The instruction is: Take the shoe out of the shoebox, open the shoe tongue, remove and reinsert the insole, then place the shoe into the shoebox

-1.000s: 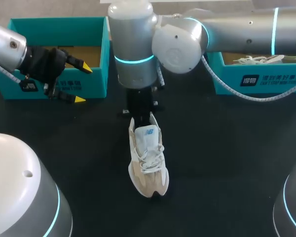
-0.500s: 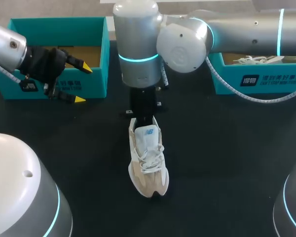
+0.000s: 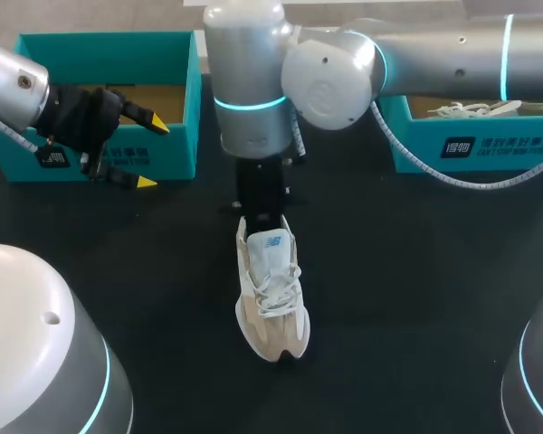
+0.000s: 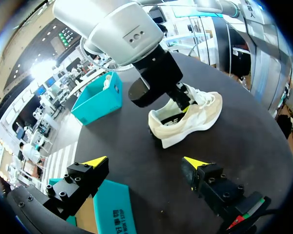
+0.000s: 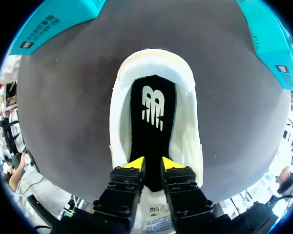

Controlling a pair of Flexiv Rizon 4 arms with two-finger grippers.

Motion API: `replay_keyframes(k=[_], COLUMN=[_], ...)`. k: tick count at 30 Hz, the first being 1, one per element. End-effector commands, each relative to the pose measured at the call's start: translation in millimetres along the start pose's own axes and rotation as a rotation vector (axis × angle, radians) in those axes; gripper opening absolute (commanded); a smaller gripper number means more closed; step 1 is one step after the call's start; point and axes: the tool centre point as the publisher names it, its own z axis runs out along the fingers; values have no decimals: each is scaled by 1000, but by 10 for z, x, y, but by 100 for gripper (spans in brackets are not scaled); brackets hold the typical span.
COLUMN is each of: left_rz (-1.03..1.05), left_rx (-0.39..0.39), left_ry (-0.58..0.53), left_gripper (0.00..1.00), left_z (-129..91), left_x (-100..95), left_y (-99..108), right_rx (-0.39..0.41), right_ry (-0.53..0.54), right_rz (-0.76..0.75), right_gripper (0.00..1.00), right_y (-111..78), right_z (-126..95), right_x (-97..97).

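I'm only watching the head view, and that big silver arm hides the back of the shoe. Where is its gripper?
Observer: The right wrist view shows the right gripper down in the opening of the shoe.
Visitor: Is the insole out yet?
Observer: No. The black insole lies inside the shoe, under that gripper.
Visitor: Is the shoe tipped over?
Observer: No. The left wrist view sees it from the side, standing on its sole on the table.
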Motion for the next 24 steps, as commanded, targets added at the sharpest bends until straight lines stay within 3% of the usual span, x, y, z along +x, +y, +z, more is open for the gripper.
replay_keyframes(k=[1,16,24], left_rz=[0,0,0], left_rx=[-3,-3,-3], left_ry=[1,1,1], left_gripper=[100,100,100], left_z=[-5,-5,-5], left_x=[5,5,5], left_y=[-3,-3,-3], right_rx=[-4,-52,-36], right_ry=[-2,5,-7], right_rz=[-4,-62,-51], right_gripper=[100,100,100], right_y=[-7,40,27], right_z=[6,-50,-30], right_x=[6,79,36])
